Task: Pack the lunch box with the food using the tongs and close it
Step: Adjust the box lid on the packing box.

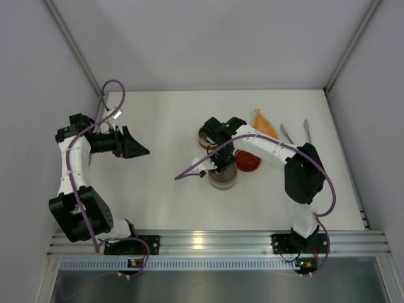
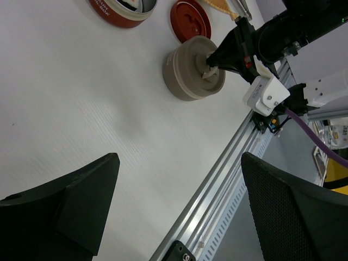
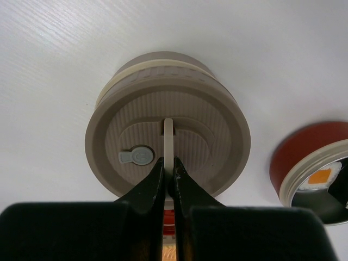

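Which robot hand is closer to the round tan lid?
Right. The right gripper is shut on the thin handle standing up from the tan lid. The left gripper is open, far off to the lid's left, touching nothing.

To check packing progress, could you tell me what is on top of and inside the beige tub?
Its ribbed lid sits on the beige tub, and the right hand is shut on the lid's upright tab. The lid hides whatever is inside.

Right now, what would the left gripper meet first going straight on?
Probably the beige lidded container, its handle pinched by the right gripper; nothing stands between, though depth is unclear.
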`<state>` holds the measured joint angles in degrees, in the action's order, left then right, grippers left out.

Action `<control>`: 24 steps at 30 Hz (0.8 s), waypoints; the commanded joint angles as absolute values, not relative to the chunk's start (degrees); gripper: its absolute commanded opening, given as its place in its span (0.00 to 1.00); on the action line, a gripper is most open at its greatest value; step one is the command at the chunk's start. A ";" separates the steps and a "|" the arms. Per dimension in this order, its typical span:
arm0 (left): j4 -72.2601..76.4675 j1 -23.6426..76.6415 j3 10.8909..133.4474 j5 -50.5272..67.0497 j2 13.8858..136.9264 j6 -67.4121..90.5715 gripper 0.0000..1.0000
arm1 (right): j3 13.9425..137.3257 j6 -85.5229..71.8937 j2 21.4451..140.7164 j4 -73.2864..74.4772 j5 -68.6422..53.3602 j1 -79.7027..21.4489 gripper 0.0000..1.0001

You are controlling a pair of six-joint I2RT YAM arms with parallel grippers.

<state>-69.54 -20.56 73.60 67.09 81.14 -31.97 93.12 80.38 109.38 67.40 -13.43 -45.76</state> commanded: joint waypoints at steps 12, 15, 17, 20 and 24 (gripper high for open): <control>-69.79 -20.83 73.39 70.14 82.53 -33.67 0.98 | 90.62 80.24 106.96 66.01 -14.59 -47.11 0.00; -69.78 -20.83 73.39 70.31 82.79 -33.58 0.98 | 90.61 80.07 107.05 65.48 -14.59 -47.02 0.00; -69.87 -20.83 73.39 70.31 82.71 -33.66 0.98 | 90.79 80.07 107.23 65.39 -14.68 -47.11 0.00; -70.05 -20.83 73.30 70.22 82.62 -33.84 0.98 | 91.14 79.37 107.75 65.74 -15.12 -47.02 0.00; -70.40 -20.83 73.30 69.87 82.27 -34.19 0.98 | 92.99 70.98 109.42 64.96 -15.91 -47.02 0.00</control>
